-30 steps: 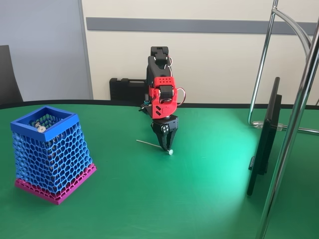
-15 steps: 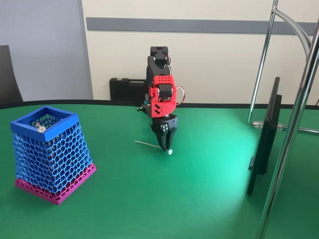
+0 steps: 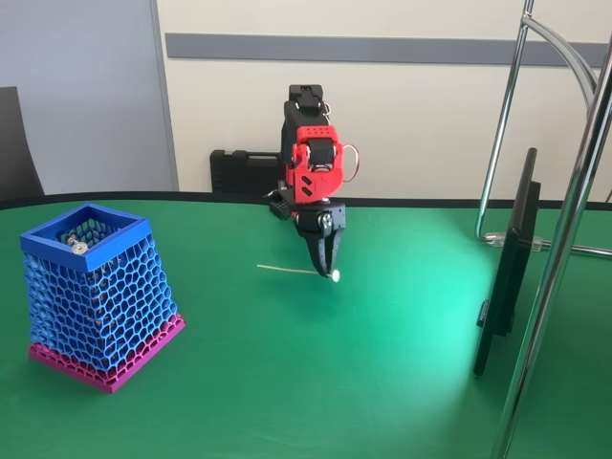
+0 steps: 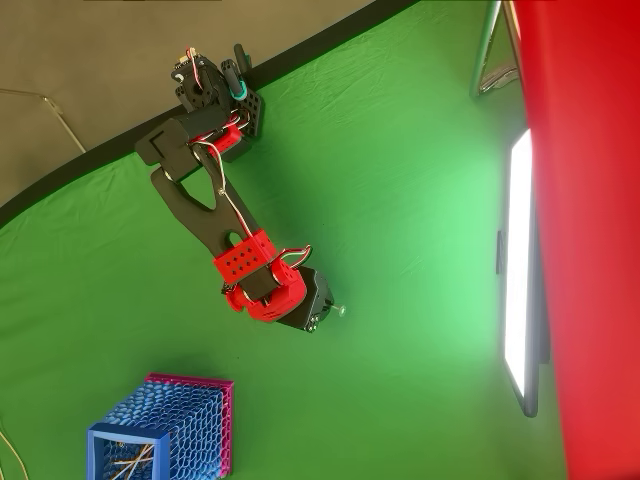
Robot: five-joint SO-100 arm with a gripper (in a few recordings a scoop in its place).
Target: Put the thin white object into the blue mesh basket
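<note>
The thin white object (image 3: pixel 296 272) is pinched near its round head by the gripper (image 3: pixel 330 271), above the green table (image 3: pixel 382 363). It should be carried slowly and kept tight until right over the blue mesh basket (image 3: pixel 96 296).

Table (image 3: pixel 287 382) matt green cloth; blue mesh basket (image 3: pixel 96 296) plastic honeycomb.

in the overhead view my own wrist covers my gripper (image 4: pixel 322 312), so only the round head of the thin white object (image 4: pixel 340 310) peeks out beside it. the blue mesh basket (image 4: pixel 160 432) is cut by the bottom edge there. inside the basket (image 3: pixel 86 241) lie small pieces too tiny to name.
</note>
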